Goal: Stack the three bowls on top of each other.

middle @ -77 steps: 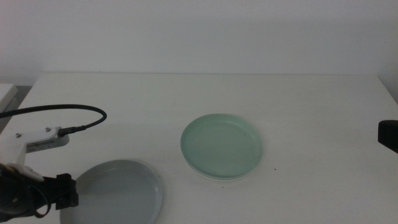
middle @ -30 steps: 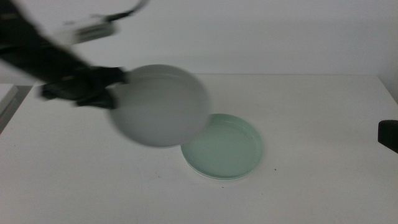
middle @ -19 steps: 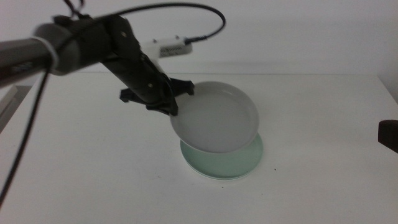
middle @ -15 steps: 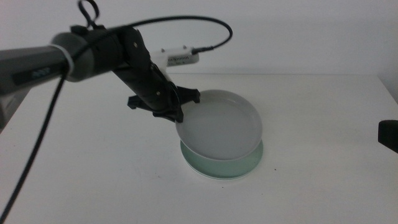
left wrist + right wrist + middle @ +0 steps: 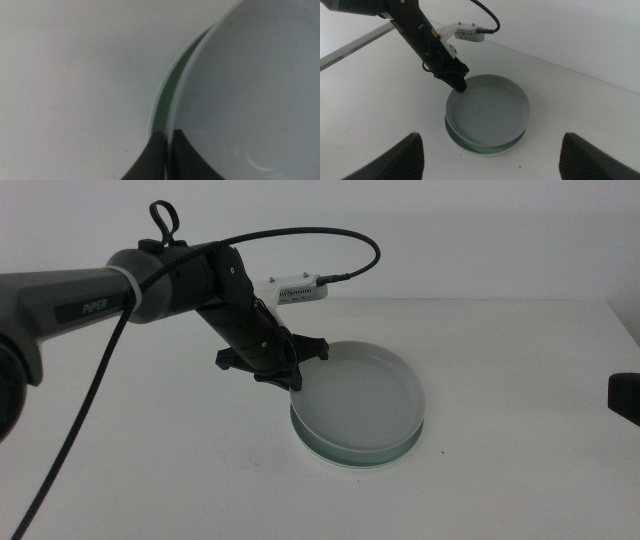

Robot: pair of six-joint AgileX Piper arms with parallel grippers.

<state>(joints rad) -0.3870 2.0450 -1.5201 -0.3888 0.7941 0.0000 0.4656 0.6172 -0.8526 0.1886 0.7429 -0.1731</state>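
My left gripper (image 5: 292, 376) is shut on the far-left rim of the grey-blue bowl (image 5: 362, 395). It holds the bowl almost level, right on top of the mint green bowl (image 5: 350, 457), whose rim shows below it. In the left wrist view the two jaws (image 5: 167, 155) pinch the grey-blue rim (image 5: 250, 90), with the green rim (image 5: 162, 100) just beside it. I cannot tell whether the two bowls touch. The right wrist view shows the grey-blue bowl (image 5: 487, 110) over the green one (image 5: 470, 146). The white bowl does not show as a separate thing. My right gripper (image 5: 490, 137) is open, well back from the stack.
The white table (image 5: 150, 470) runs to a white wall at the back. The left arm's cable (image 5: 340, 240) loops above the bowls. A dark part of the right arm (image 5: 625, 398) shows at the right edge.
The left gripper has carried the grey-blue bowl from the table's near left up and over to the right, then lowered it over the green bowl. The right arm has not moved.
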